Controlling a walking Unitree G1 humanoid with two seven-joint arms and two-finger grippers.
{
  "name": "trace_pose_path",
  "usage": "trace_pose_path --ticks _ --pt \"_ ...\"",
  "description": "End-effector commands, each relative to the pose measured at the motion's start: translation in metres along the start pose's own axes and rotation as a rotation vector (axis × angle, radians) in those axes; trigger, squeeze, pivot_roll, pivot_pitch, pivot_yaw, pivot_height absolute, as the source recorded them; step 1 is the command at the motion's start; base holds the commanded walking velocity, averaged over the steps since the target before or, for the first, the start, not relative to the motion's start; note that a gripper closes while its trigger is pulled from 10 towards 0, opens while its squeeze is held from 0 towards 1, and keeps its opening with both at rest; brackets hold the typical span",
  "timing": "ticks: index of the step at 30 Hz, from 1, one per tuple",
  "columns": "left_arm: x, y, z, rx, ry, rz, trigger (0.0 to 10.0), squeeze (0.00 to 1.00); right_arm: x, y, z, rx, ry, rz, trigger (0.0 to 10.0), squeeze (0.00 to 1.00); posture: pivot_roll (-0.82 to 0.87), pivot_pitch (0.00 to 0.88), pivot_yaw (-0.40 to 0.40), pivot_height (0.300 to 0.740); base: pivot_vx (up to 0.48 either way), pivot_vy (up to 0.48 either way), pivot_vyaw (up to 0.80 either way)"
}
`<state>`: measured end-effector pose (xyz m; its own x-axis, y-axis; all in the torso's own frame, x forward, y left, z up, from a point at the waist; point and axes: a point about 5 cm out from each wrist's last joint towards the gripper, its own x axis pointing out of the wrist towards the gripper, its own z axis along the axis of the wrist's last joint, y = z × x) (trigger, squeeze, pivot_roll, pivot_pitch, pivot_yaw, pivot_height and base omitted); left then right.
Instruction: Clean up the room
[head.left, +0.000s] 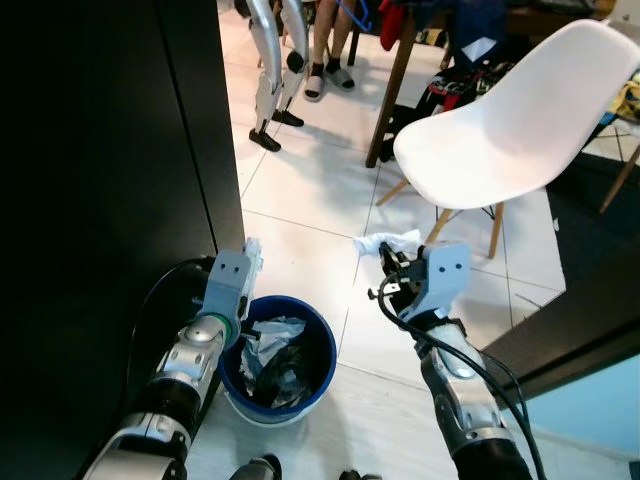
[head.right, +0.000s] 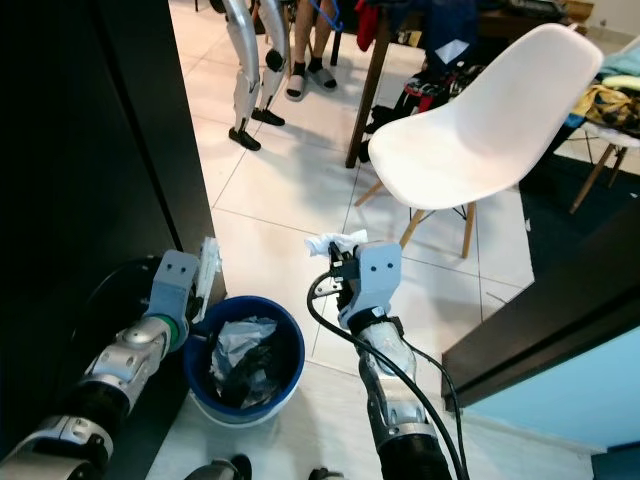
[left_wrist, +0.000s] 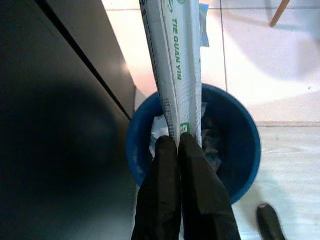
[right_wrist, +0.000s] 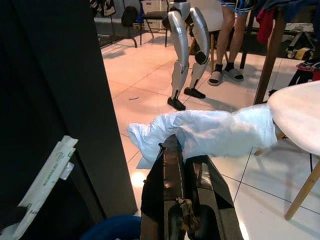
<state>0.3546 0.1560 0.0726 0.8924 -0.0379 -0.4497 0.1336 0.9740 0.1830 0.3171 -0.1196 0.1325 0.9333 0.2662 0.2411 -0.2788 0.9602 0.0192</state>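
A blue bin (head.left: 232, 386) stands on the tiled floor before me, with crumpled paper and dark plastic inside. My left gripper (left_wrist: 178, 142) is shut on a flat white packet (left_wrist: 177, 60) with green print, held over the bin's left rim beside the black cabinet; the packet (head.left: 251, 256) sticks up from the gripper. My right gripper (head.left: 392, 262) is raised to the right of the bin, shut on a crumpled white tissue (right_wrist: 210, 131), seen also as a white wad (head.left: 388, 243) at the fingertips.
A black cabinet (head.left: 110, 150) fills the left side. A white chair (head.left: 520, 120) on wooden legs stands ahead right, beside a wooden table leg (head.left: 392, 85). Another robot's silver legs (head.left: 270, 70) and a seated person's feet (head.left: 328, 75) are farther ahead. A dark ledge (head.left: 560, 330) lies at right.
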Motion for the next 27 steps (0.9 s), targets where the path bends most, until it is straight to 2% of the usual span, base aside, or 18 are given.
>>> trace_pose_path --ticks 1,2,3,4,5,14,17,18,19,20,21,22,23,24,26,27 --pt "0.002 0.002 -0.002 0.018 0.012 0.011 10.0 0.0 -0.001 0.002 0.0 0.015 -0.012 0.004 10.0 0.0 0.07 0.185 0.035 0.74 0.0 0.0 0.0" --pt "0.003 0.004 0.002 0.025 0.004 0.021 10.0 0.05 0.0 0.004 0.001 0.019 -0.018 0.008 10.0 0.0 0.07 0.191 0.037 0.74 0.0 0.0 0.0" --pt "0.004 0.005 0.005 0.027 -0.001 0.025 10.0 0.69 0.0 0.006 0.002 0.022 -0.022 0.01 10.0 0.0 0.07 0.195 0.037 0.74 0.0 0.0 0.0" --pt "0.004 0.005 0.005 0.027 -0.001 0.025 10.0 0.69 0.0 0.006 0.002 0.022 -0.022 0.01 10.0 0.0 0.07 0.195 0.037 0.74 0.0 0.0 0.0" --pt "0.005 0.006 0.007 0.031 -0.004 0.025 10.0 1.0 0.0 0.007 0.002 0.024 -0.025 0.012 10.0 0.0 0.07 0.202 0.038 0.74 0.0 0.0 0.0" --pt "0.008 -0.001 0.01 -0.009 -0.003 -0.021 10.0 1.0 0.0 0.008 0.0 0.035 -0.019 0.016 10.0 0.0 0.07 0.225 0.04 0.74 0.0 0.0 0.0" --pt "0.008 0.0 0.009 0.018 -0.017 -0.01 10.0 1.0 0.001 0.011 -0.004 0.057 0.006 0.034 10.0 0.0 0.08 0.233 0.041 0.74 0.0 0.0 0.0" --pt "0.007 0.003 0.01 0.031 -0.038 0.004 10.0 0.0 0.002 0.015 -0.007 0.066 0.023 0.057 10.0 0.0 0.1 0.241 0.041 0.74 0.0 0.0 0.0" --pt "0.006 0.006 0.012 0.056 -0.07 0.026 10.0 0.0 0.004 0.02 -0.01 0.079 0.039 0.087 10.0 0.0 0.11 0.247 0.04 0.74 0.0 0.0 0.0" --pt "0.003 0.015 0.018 0.098 -0.152 0.061 10.0 0.0 0.006 0.03 -0.017 0.1 0.083 0.149 10.0 0.0 0.13 0.255 0.036 0.74 0.0 0.0 0.0" --pt "0.001 0.02 0.022 0.105 -0.191 0.082 10.0 0.0 0.007 0.036 -0.022 0.105 0.105 0.186 10.0 0.0 0.15 0.26 0.033 0.74 0.0 0.0 0.0" --pt "0.001 0.02 0.022 0.105 -0.191 0.082 10.0 0.0 0.007 0.036 -0.022 0.105 0.105 0.186 10.0 0.0 0.15 0.26 0.033 0.74 0.0 0.0 0.0" --pt "-0.008 0.028 0.026 0.105 -0.259 0.105 10.0 0.0 0.01 0.044 -0.03 0.117 0.152 0.236 10.0 0.0 0.18 0.268 0.029 0.74 0.0 0.0 0.0" --pt "-0.008 0.028 0.026 0.105 -0.259 0.105 10.0 0.0 0.01 0.044 -0.03 0.117 0.152 0.236 10.0 0.0 0.18 0.268 0.029 0.74 0.0 0.0 0.0" --pt "-0.018 0.032 0.029 0.108 -0.305 0.11 10.0 0.0 0.011 0.049 -0.036 0.129 0.185 0.258 10.0 0.0 0.2 0.273 0.025 0.74 0.0 0.0 0.0" --pt "-0.028 0.034 0.03 0.102 -0.325 0.109 10.0 0.0 0.013 0.051 -0.038 0.128 0.2 0.269 10.0 0.0 0.24 0.283 0.02 0.74 0.0 0.0 0.0"
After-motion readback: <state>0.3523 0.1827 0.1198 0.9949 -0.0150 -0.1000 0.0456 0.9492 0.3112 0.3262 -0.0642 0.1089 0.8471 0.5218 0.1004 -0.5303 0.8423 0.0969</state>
